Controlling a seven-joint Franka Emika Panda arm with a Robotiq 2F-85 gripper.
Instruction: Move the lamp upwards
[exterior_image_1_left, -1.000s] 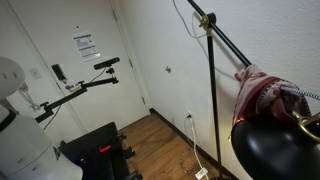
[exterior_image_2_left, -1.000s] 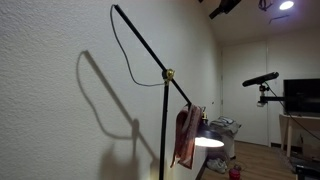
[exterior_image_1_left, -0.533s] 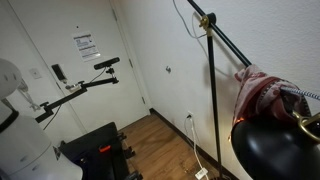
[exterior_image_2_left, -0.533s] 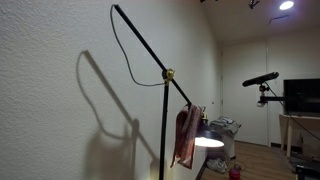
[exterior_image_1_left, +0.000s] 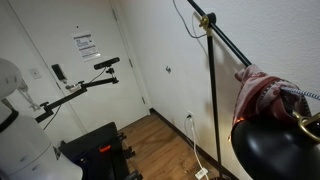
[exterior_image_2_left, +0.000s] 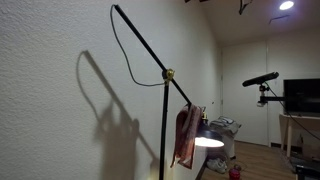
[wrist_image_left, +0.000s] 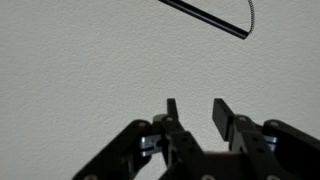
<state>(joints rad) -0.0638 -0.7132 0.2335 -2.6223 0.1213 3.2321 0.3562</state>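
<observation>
In an exterior view, a white paper (exterior_image_1_left: 85, 44) hangs on the door at the left. It has writing on it, but it is too small to read. Next comes a black camera (exterior_image_1_left: 106, 63) on a thin stick. Further right stands the lamp (exterior_image_1_left: 212, 100). Its pole goes straight up to a gold joint (exterior_image_1_left: 207, 20). From there the lamp arm (exterior_image_1_left: 228, 43) slants down to the right. It goes past a red and white cloth (exterior_image_1_left: 262, 92) to the big black shade (exterior_image_1_left: 268, 150).

In the wrist view, the gripper (wrist_image_left: 197, 118) is at the bottom, in front of a bare wall. Its two fingers are apart and hold nothing. In this upside-down view, the lamp arm (wrist_image_left: 205, 16) is above it and a little to the right, well apart from it. The rod slants down to the right. I think the gripper must go down to reach it. I see no brand names.
</observation>
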